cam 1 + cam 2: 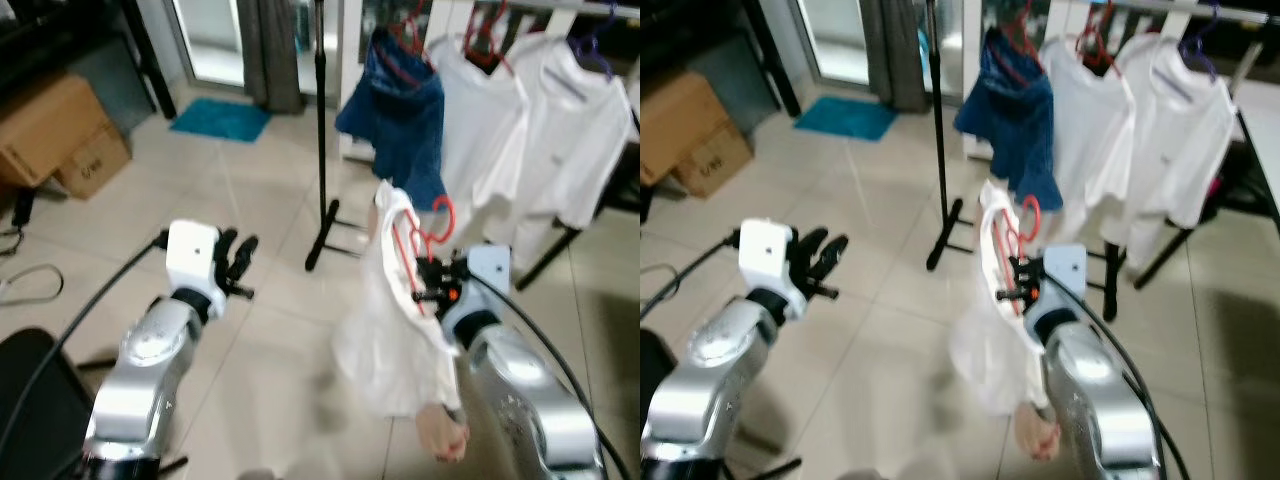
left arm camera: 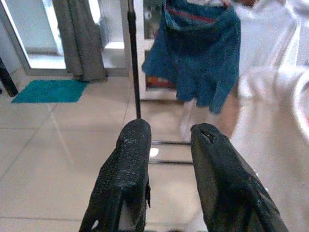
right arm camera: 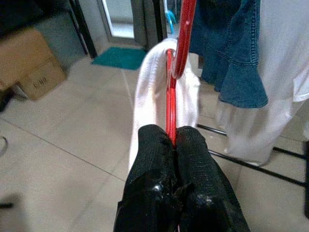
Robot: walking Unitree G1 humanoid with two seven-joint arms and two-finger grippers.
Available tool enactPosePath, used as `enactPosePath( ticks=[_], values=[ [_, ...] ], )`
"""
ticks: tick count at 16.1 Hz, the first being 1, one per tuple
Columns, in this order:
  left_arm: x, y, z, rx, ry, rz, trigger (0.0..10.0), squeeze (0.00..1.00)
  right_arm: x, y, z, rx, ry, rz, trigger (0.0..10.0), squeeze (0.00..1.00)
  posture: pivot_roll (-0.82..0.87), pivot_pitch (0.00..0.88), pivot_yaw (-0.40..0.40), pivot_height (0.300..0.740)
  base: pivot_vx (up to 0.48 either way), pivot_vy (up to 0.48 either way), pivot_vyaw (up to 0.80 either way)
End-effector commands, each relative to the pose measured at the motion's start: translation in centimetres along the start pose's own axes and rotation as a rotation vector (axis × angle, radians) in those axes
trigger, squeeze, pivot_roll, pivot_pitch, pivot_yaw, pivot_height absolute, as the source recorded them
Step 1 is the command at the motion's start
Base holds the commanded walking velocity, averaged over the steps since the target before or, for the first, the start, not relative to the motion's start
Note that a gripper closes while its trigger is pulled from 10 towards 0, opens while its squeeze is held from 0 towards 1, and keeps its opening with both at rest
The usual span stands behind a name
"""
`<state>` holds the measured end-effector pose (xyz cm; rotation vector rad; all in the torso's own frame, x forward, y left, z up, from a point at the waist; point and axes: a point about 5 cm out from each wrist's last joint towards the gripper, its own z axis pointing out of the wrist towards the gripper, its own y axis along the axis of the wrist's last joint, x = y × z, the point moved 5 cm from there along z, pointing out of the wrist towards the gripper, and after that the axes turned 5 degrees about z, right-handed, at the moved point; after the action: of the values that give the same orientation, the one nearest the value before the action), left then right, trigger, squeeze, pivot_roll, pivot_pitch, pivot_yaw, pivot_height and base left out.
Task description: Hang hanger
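A red hanger (image 1: 425,240) carries a white garment (image 1: 390,320) that droops toward the floor. My right gripper (image 1: 432,283) is shut on the red hanger (image 3: 171,104), its hook curving up just ahead of the fingers (image 3: 154,150). Behind it a clothes rack holds a blue denim garment (image 1: 405,110) and two white shirts (image 1: 540,130) on hangers. My left gripper (image 1: 238,262) is raised at the left, open with nothing between its fingers (image 2: 128,179), pointing toward the rack's black pole (image 2: 133,58).
The rack's black pole (image 1: 321,130) and foot stand on the tiled floor mid-scene. Cardboard boxes (image 1: 60,135) sit at far left, a teal mat (image 1: 220,118) by the doorway. A dark object (image 1: 30,400) lies at bottom left, cables near it.
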<state>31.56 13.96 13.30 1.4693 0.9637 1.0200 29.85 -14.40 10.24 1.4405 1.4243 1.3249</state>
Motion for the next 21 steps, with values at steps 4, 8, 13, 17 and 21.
enactPosePath(
  ticks=[4,8,13,17,21],
  values=[
    [0.4,-0.4,-0.7,0.016,0.024,0.008,10.0,0.0,0.4,1.4,0.3,-0.056,0.01,0.033,10.0,0.0,0.12,0.066,0.016,0.74,0.383,0.0,0.2],
    [0.3,-0.3,-1.0,0.018,0.027,0.012,10.0,0.0,0.8,1.3,0.3,-0.039,0.037,0.019,10.0,0.0,0.12,0.077,0.005,0.74,0.383,0.0,0.0],
    [-0.2,0.1,-0.8,0.011,0.0,0.027,10.0,0.0,1.8,1.2,0.3,-0.036,0.08,-0.024,10.0,0.0,0.13,0.073,0.012,0.74,0.384,0.0,0.48],
    [-0.1,0.4,-0.6,0.006,-0.011,0.03,10.0,0.0,1.3,1.4,0.3,-0.052,0.062,0.016,10.0,0.0,0.13,0.07,0.025,0.74,0.382,0.0,0.0],
    [-0.2,1.0,-0.2,-0.008,-0.017,0.025,10.0,0.0,1.3,1.2,0.3,-0.047,0.061,0.008,10.0,0.0,0.13,0.067,0.022,0.74,0.384,0.0,0.0]
  ],
)
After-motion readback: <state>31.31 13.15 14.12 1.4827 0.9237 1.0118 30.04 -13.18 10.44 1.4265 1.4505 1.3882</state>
